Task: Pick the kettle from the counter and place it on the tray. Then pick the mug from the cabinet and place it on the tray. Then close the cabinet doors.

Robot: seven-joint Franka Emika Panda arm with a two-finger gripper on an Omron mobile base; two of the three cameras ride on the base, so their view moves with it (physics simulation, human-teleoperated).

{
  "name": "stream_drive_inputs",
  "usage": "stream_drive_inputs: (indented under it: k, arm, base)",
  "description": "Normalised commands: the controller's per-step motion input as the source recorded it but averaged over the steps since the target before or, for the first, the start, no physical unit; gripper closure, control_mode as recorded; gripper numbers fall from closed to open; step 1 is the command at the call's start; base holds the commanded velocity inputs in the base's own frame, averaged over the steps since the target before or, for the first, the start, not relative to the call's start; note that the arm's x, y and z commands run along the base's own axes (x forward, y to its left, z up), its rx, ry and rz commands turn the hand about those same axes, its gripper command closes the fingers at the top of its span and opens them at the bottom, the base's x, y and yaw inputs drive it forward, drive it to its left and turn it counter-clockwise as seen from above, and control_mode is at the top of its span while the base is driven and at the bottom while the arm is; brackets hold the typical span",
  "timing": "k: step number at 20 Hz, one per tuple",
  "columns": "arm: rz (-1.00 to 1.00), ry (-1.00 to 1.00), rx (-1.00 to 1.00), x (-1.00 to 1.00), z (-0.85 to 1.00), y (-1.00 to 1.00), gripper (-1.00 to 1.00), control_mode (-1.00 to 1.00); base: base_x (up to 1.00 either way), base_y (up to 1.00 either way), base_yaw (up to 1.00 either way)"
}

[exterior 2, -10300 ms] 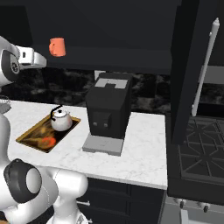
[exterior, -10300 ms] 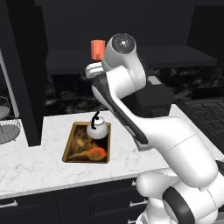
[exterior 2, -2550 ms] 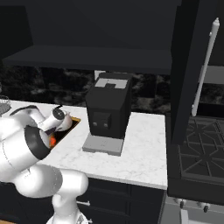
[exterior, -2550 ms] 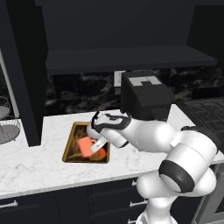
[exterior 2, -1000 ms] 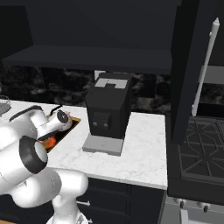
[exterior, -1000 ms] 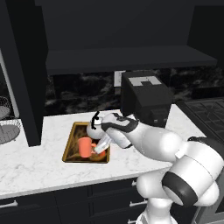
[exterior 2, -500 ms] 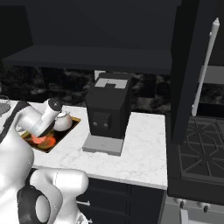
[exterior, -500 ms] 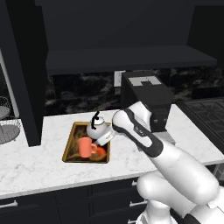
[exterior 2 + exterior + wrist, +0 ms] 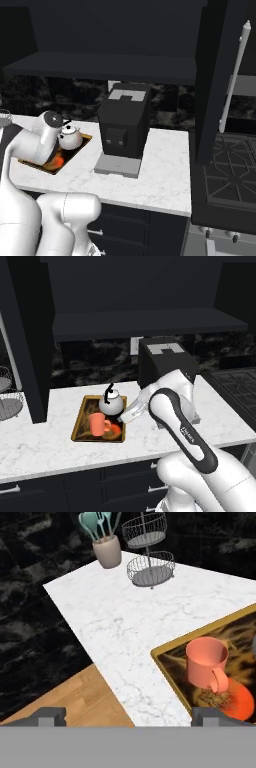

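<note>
Both carrying steps look finished: the kettle [image 9: 111, 403] sits on the tray [image 9: 80, 420] at the rear, just left of centre in the left base view, and the mug [image 9: 98, 424] stands upright in front of it on the same tray, touching nothing but the tray floor, its handle towards the flat orange mark. In the hand view the mug [image 9: 206, 663] appears at lower right, inside the tray's golden rim [image 9: 171, 678], with the finger tips [image 9: 48, 716] rising far apart at the bottom edge; the jaws stand wide and hold nothing. What is left, by my reading, is closing the cabinet doors: the cabinet [image 9: 135, 286] fills the top of the left base view with its dark shelf exposed, and one door [image 9: 216, 75] stands swung out at the right of the right base view, its long silver bar handle [image 9: 234, 75] facing the room. Another dark panel [image 9: 27, 341] hangs down to the worktop [image 9: 45, 446] at the left of the left base view, probably the other door. Around the tray, a large black boxy machine [image 9: 122, 127] sits to its right; a two-tier wire basket [image 9: 149, 547] and a pot of teal utensils [image 9: 106, 542] stand close together at the top of the hand view. The machine and the arm's own folded elbow leave the path upward open.
</note>
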Motion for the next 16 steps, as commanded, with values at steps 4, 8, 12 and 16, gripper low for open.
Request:
stream_drive_inputs:
  k: [4, 8, 12, 16]
  arm:
    - [0.03, 0.0, -0.02, -0.46, 0.42, -0.25, -1.0, -1.0]
    - [0.08, -0.03, -0.02, -0.48, 0.48, -0.3, -1.0, -1.0]
    - [0.11, -0.04, -0.09, -0.4, 0.38, -0.11, -1.0, -1.0]
    - [0.09, -0.07, -0.1, -0.29, 0.28, -0.06, -1.0, -1.0]
  base:
    - [0.0, 0.0, 0.0]
    - [0.0, 0.0, 0.0]
    - [0.0, 0.0, 0.0]
    - [0.0, 0.0, 0.0]
